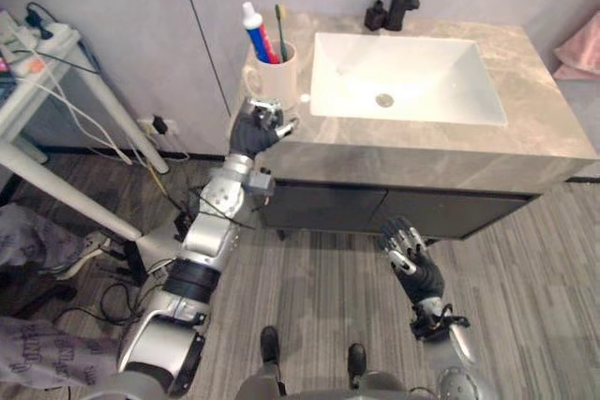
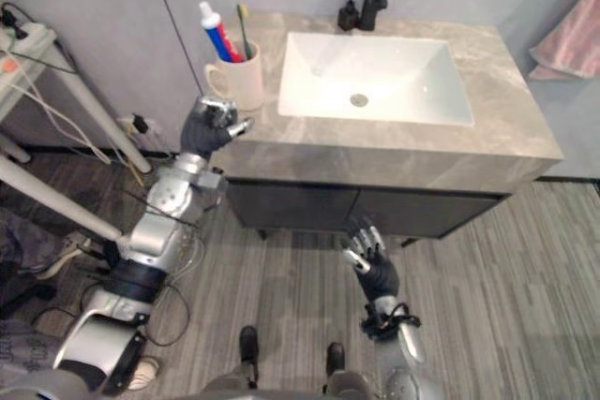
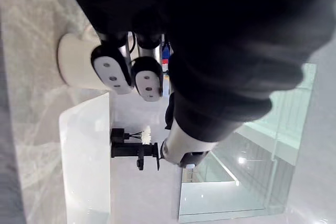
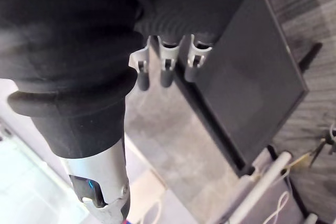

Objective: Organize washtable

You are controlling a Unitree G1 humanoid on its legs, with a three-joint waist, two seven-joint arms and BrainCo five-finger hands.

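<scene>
A: Where is the left robot hand [image 1: 253, 133]?
B: Upper left of centre, at the bench [image 1: 544, 128] edge just below the mug [image 1: 272, 70]. Its fingers are curled and hold nothing. I cannot tell whether it touches the mug.
A: And the right robot hand [image 1: 412, 264]?
B: Lower right, fingers straight, empty, before the dark cabinet [image 1: 328, 205].
A: What's in the mug?
B: 1 toothpaste tube [image 1: 259, 35] and 1 toothbrush [image 1: 281, 35], their lower ends hidden inside.

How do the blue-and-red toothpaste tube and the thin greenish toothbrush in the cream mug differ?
The blue-and-red toothpaste tube is thick, with a white cap on top; the thin greenish toothbrush is a slim stick. The tube's top leans toward the robot's left; the toothbrush stands nearly upright. Both stand in the cream mug on the grey stone counter.
</scene>
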